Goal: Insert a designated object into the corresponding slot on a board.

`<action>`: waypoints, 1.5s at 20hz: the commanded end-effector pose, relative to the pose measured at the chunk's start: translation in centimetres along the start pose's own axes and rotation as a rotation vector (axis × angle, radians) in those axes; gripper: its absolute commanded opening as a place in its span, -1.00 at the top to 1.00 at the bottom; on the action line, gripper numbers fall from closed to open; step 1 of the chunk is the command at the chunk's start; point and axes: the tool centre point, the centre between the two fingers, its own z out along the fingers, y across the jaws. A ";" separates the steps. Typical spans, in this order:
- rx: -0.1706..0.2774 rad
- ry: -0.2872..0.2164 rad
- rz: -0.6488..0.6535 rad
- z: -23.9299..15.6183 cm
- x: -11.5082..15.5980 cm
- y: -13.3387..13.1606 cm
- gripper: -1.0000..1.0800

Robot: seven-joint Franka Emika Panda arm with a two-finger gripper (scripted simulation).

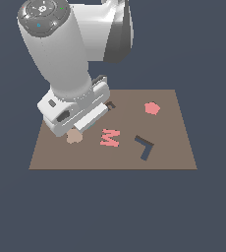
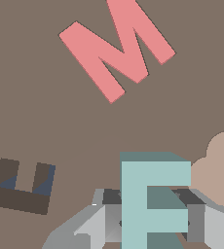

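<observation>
In the wrist view the pale teal E block (image 2: 153,204) sits between my two fingers (image 2: 106,216), and my gripper (image 2: 152,219) is shut on it. The dark E-shaped slot (image 2: 21,192) lies in the brown board (image 2: 46,121) a short way to the side of the block, apart from it. In the exterior view my hand (image 1: 75,110) hovers over the board's (image 1: 169,147) left part and hides the teal E. Only a corner of the slot (image 1: 110,105) shows beside the hand.
A pink M-shaped piece (image 1: 110,137) (image 2: 116,51) lies near the board's middle. A dark L-shaped recess (image 1: 144,146) is on its right, and a pink polygon (image 1: 152,108) is farther back. A tan lobed shape (image 1: 74,137) (image 2: 221,165) lies right by the gripper.
</observation>
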 end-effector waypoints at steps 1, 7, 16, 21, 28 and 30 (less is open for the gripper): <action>0.000 0.000 -0.124 -0.1 0.6 -0.6 1.00; -0.001 0.000 -0.415 -0.2 1.6 -2.3 1.00; -0.001 0.001 -0.842 -0.3 2.1 -5.3 1.00; 0.000 0.001 -1.039 -0.4 1.9 -6.6 1.00; 0.000 0.001 -1.238 -0.5 1.4 -7.9 1.00; 0.000 0.001 -1.280 -0.5 1.2 -8.2 1.00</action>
